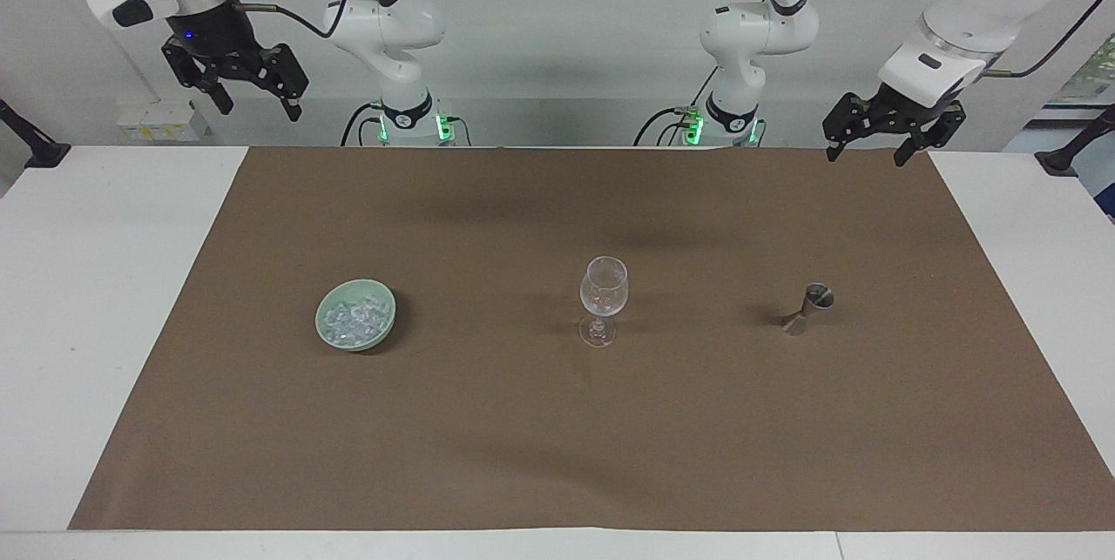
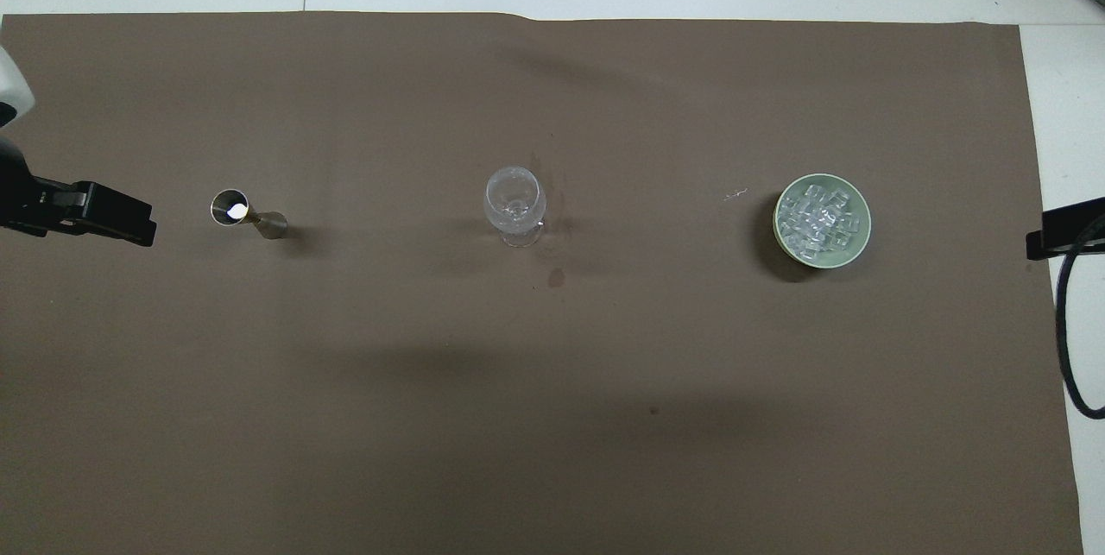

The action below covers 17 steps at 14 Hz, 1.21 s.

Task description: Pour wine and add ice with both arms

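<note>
A clear stemmed glass [image 1: 603,290] stands upright at the middle of the brown mat; it also shows in the overhead view [image 2: 515,203]. The ice [image 1: 353,316] [image 2: 816,218] lies as several chunks in a pale green bowl [image 1: 353,344] [image 2: 863,236] toward the right arm's end. A small metal jigger [image 1: 810,307] [image 2: 246,214] stands toward the left arm's end. My right gripper [image 1: 260,110] [image 2: 1049,240] hangs open and empty, high over its table end. My left gripper [image 1: 865,157] [image 2: 129,225] hangs open and empty over the mat's edge at its end. No wine bottle is in view.
The brown mat [image 1: 557,438] [image 2: 557,279] covers most of the white table [image 1: 104,299]. A few small dark stains mark the mat near the glass. Black clamps stand at both table ends near the robots [image 1: 39,151].
</note>
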Each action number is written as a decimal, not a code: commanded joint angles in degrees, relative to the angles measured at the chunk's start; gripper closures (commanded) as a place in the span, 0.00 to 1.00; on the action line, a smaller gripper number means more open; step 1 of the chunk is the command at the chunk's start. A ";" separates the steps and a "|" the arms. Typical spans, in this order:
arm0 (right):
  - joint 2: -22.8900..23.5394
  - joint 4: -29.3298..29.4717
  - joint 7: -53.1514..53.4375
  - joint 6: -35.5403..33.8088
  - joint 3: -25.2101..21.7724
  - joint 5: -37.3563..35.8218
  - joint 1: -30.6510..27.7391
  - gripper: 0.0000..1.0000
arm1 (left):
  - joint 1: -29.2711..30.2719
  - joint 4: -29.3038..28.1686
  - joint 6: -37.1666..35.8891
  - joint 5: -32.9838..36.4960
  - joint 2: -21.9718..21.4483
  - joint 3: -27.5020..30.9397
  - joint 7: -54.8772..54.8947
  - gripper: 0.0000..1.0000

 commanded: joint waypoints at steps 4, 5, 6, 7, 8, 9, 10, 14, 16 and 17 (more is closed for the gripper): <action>-1.18 -1.45 -0.91 0.76 0.09 0.50 -0.32 0.00 | 0.81 0.54 0.38 -0.40 0.13 -0.65 0.20 0.00; -1.18 -1.45 -0.91 0.76 0.09 0.50 -0.32 0.00 | 0.81 0.54 0.38 -0.40 0.13 -0.65 0.46 0.00; -1.18 -1.45 -0.91 0.76 0.09 0.50 -0.32 0.00 | 0.72 0.54 0.46 -0.40 0.22 -0.73 0.55 0.00; -1.18 -1.45 -0.91 0.76 0.09 0.50 -0.32 0.00 | 0.72 0.54 1.07 -0.40 0.31 -0.73 0.55 0.00; -1.18 -1.45 -0.91 0.76 0.09 0.50 -0.32 0.00 | 0.72 0.54 1.69 -0.49 0.31 -0.73 0.55 0.00; -1.18 -1.45 -0.91 0.76 0.09 0.50 -0.32 0.00 | 0.72 0.54 1.87 -0.49 0.31 -0.73 0.64 0.00; -1.18 -1.45 -0.91 0.76 0.09 0.50 -0.32 0.00 | 0.72 0.54 2.22 -0.58 0.39 -0.73 0.55 0.00; -1.18 -1.45 -0.83 0.76 0.09 0.50 -0.32 0.00 | 0.55 0.46 3.71 -0.49 0.66 -0.65 -0.07 0.00; -1.18 -1.45 -0.83 0.76 0.09 0.50 -0.32 0.00 | 0.63 0.37 3.63 -0.58 0.66 -0.65 -0.07 0.00; -1.18 -1.45 -0.91 0.76 0.09 0.50 -0.32 0.00 | 0.63 0.37 3.63 -0.49 0.66 -0.65 -0.07 0.00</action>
